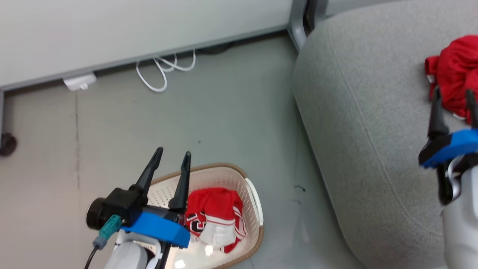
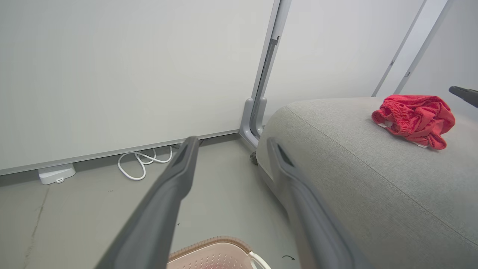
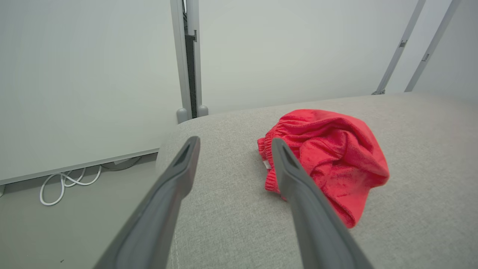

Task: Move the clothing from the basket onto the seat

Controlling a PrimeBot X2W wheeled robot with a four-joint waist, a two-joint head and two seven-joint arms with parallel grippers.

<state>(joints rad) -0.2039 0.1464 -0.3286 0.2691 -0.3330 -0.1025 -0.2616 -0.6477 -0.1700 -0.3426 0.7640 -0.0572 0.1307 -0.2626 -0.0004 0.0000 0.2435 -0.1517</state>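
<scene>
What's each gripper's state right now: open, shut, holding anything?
Left gripper: open, empty, by the basket.
Right gripper: open, empty, by the red garment on the sofa.

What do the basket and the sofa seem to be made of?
The basket: likely matte cream plastic, judging by its perforated walls, with a brown woven-look rim. The sofa: light-grey woven fabric upholstery, matte, with a visible weave and seams.
</scene>
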